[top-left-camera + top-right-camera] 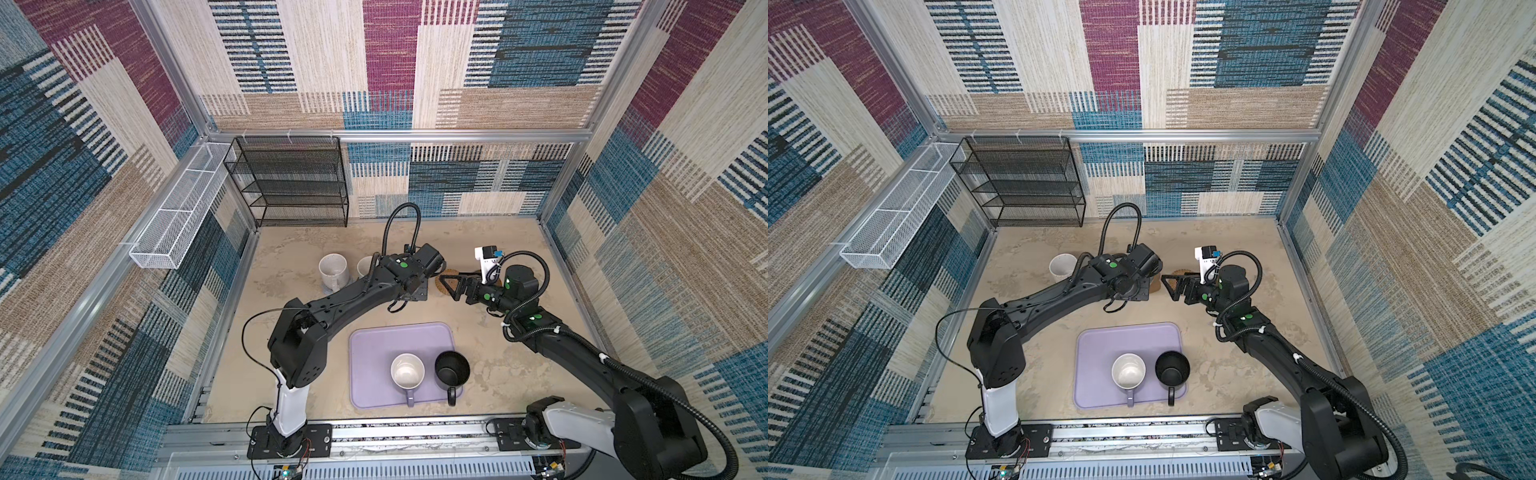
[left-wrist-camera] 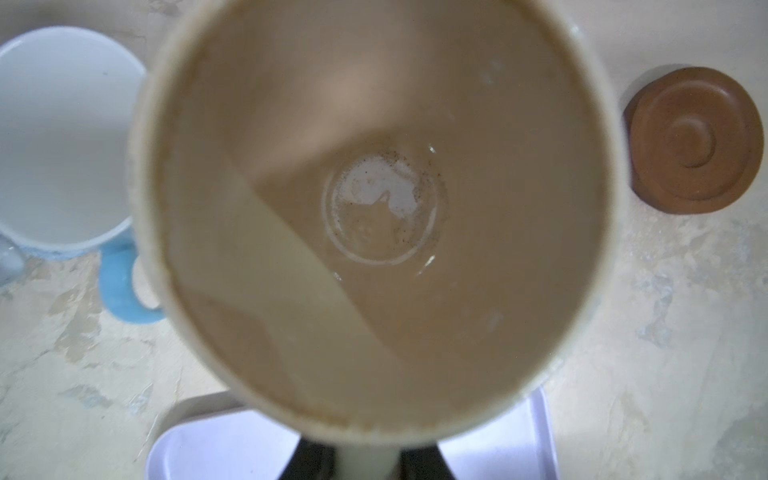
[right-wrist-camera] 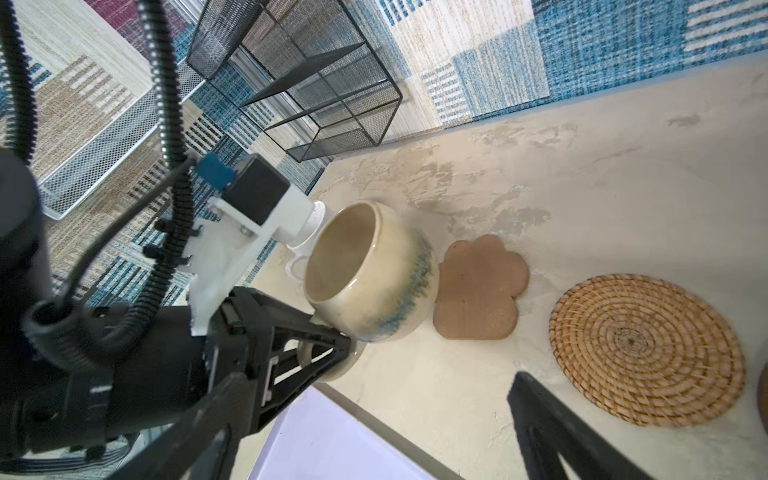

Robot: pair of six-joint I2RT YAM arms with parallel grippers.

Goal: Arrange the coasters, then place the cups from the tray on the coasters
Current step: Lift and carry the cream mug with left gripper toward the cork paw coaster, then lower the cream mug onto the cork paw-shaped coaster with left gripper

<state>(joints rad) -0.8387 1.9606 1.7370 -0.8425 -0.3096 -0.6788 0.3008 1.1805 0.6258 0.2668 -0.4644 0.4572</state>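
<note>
Now beige mug (image 2: 374,208) upright, handle toward tray (image 2: 208,449).

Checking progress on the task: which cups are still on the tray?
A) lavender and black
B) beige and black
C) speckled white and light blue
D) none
A: in a top view, the lavender cup and the black cup stand side by side on the tray, and no other cup is on it.
</note>
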